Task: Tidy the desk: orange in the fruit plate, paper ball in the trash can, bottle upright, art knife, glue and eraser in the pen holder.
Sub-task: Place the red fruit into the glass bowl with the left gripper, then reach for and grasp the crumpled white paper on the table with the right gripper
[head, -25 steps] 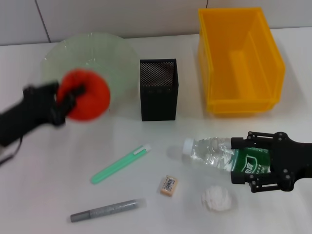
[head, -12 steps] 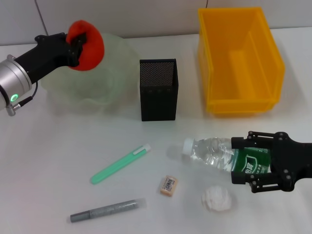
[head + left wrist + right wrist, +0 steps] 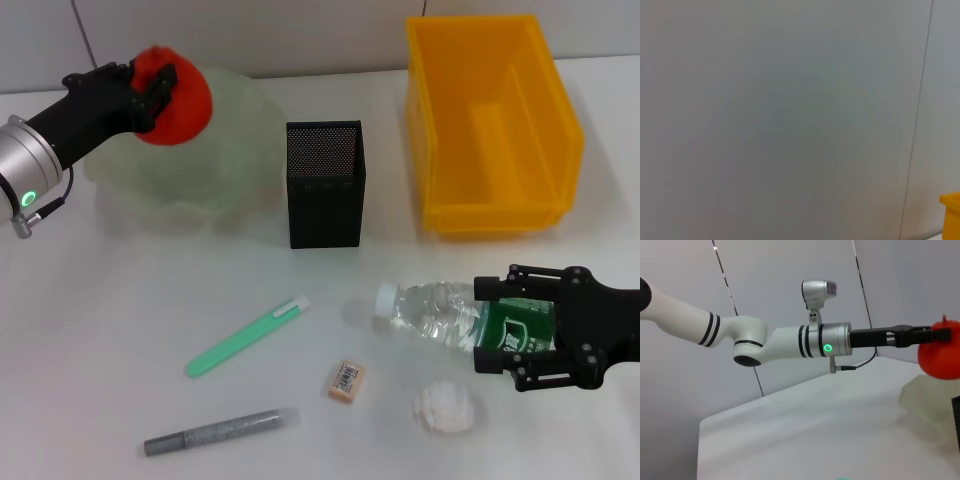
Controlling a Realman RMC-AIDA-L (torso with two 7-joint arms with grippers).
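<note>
My left gripper is shut on the orange and holds it in the air over the far left part of the fruit plate. The right wrist view shows that orange hanging above the plate. The bottle lies on its side, cap toward the left. My right gripper grips it across the green label. Paper ball, eraser, green art knife and grey glue stick lie on the table. The black pen holder stands in the middle, the yellow trash can at the back right.
The white table runs to a grey wall behind the plate and bin. The paper ball lies just in front of the bottle, close to my right gripper's lower finger. A corner of the trash can shows in the left wrist view.
The left arm has carried the orange back from in front of the plate to above its far left. The right gripper's fingers have drawn in slightly on the bottle.
</note>
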